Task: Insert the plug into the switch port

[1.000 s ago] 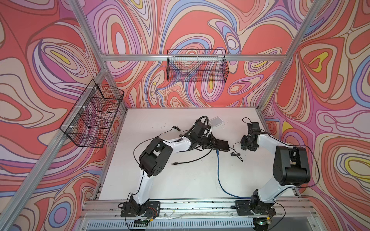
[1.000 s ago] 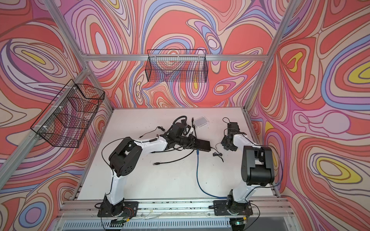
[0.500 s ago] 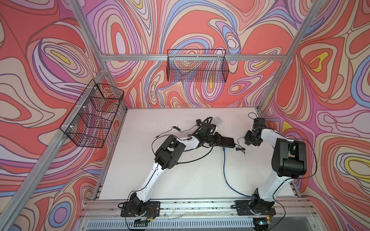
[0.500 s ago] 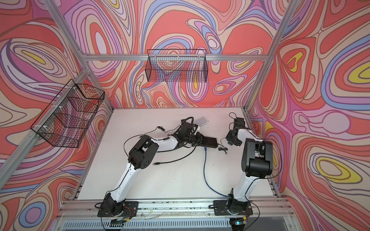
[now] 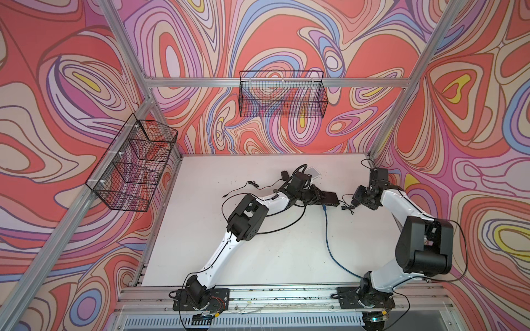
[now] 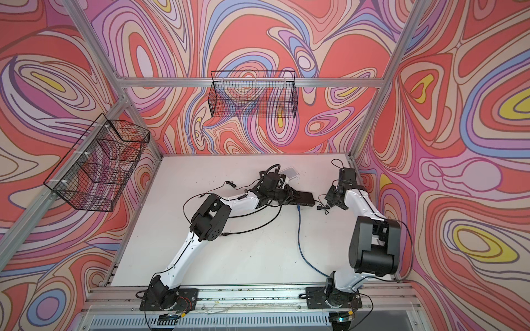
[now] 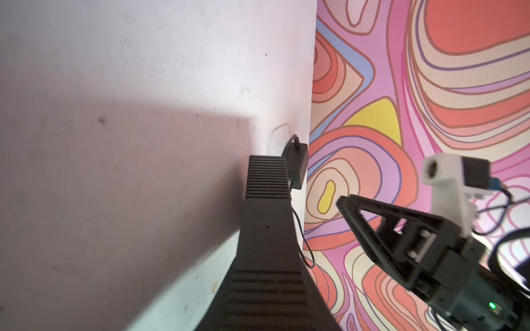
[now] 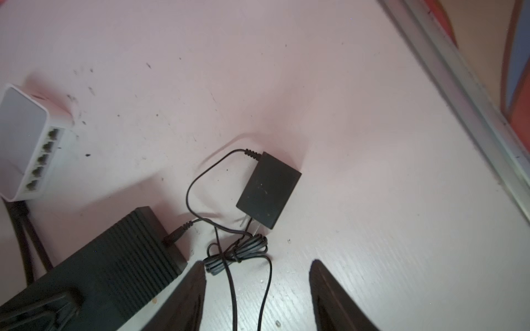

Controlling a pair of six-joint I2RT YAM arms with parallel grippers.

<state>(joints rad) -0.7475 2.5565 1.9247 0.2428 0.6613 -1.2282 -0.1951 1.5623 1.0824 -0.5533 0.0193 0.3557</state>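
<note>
- The blue cable [image 5: 329,246] starts beside the right arm's base at the near edge of the table [image 5: 258,258]; it runs away across the white top towards the black switch [image 5: 329,197]
- The plug [image 5: 324,207] at the cable's far end meets the near side of the black switch; whether it sits fully in a port cannot be told
- The left gripper [image 5: 315,197] lies low over the table at the switch's left end; its jaws are partly open around that end of the housing
- The right gripper [image 8: 256,266] hangs just to the right of the switch; its jaws are spread wide and pinch nothing; a thin black cord [image 8: 238,252] lies on the table under the gap
- The cord leads to a black power adapter [image 8: 268,190] lying flat just beyond the fingertips [image 8: 198,283]
- A white switch [image 8: 25,143] with a row of five ports rests farther back, apart from the black one
- Two wire baskets hang on the walls; one at the left [image 5: 132,166], one at the back [image 5: 282,97]
</note>
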